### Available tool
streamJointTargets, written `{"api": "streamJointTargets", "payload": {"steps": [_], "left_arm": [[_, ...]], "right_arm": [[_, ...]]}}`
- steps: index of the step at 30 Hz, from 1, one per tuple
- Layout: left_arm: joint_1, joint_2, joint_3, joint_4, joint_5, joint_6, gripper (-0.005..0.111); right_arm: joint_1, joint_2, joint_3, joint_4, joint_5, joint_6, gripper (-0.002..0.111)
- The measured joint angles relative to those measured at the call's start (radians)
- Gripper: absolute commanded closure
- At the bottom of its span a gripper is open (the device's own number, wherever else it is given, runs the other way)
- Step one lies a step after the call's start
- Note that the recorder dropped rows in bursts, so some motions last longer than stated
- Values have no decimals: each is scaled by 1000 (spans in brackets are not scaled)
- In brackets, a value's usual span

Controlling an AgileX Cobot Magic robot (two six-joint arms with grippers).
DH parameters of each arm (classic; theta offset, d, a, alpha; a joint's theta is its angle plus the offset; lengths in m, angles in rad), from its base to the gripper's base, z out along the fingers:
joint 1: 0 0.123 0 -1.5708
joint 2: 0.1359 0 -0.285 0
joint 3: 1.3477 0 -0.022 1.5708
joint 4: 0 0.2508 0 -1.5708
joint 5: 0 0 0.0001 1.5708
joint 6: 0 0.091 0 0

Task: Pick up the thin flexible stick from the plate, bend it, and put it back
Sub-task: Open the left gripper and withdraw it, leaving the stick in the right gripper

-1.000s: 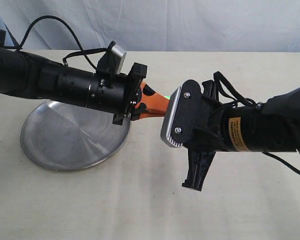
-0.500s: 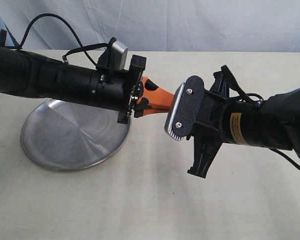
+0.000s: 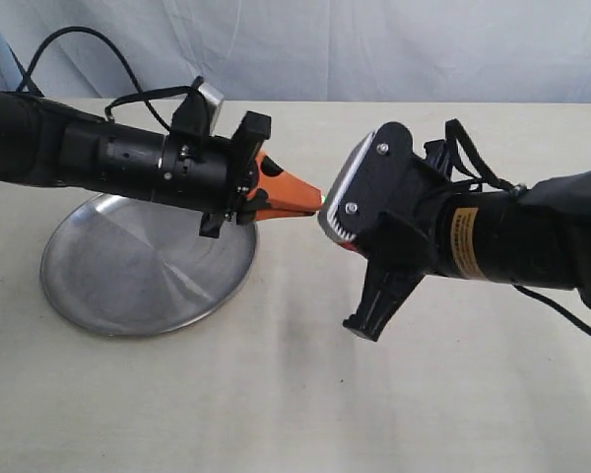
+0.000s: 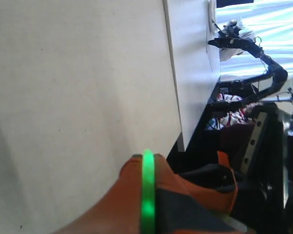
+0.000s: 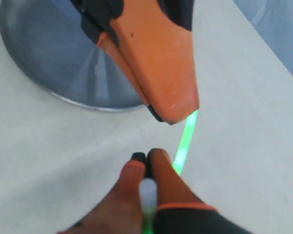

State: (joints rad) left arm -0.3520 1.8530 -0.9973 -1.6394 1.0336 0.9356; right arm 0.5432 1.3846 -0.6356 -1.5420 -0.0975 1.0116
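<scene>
The glowing green stick [image 5: 185, 142] runs between both grippers above the table, bowed; its pale end [image 5: 148, 194] lies between the right fingers. My left gripper [image 4: 146, 158] is shut on the stick [image 4: 147, 195], which is pinched between its orange fingers. My right gripper [image 5: 146, 157] is shut on the other end. In the exterior view only a tiny green spot of the stick [image 3: 321, 200] shows between the left gripper [image 3: 313, 204] and the right gripper's camera block. The steel plate [image 3: 128, 271] lies empty at the left, below the left arm; the right wrist view shows the plate [image 5: 49, 63] too.
Cream cloth covers the table [image 3: 276, 394]. A pale curtain hangs behind. The right arm [image 3: 512, 246] reaches in from the right, the left arm [image 3: 79, 153] from the left, with black cables trailing. The table edge [image 4: 173, 92] and dark equipment beyond show in the left wrist view.
The left gripper has drawn back leftwards and turned. The right wrist has rolled and shifted slightly left and up. The orange fingertips now only just reach the right camera block.
</scene>
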Motion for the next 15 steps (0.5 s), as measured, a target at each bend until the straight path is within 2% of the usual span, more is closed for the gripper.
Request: {"api": "streamJointTargets", "payload": {"steps": [6,11,13,15], "left_arm": [[137,-37,6,79,168,70,107],[246,-78,7,162,265,76,107],[284,-86,8,132,238,68,107],[331,-87,1,34,127,50,107]], "right_arm": [[-2,-21,-14,269,-149,2,109],[-3,-13,-24,379,-236,2,109],[-3,-12,-22,376,-235,8,109],[-3,-4,12,360,-202,12,109]]}}
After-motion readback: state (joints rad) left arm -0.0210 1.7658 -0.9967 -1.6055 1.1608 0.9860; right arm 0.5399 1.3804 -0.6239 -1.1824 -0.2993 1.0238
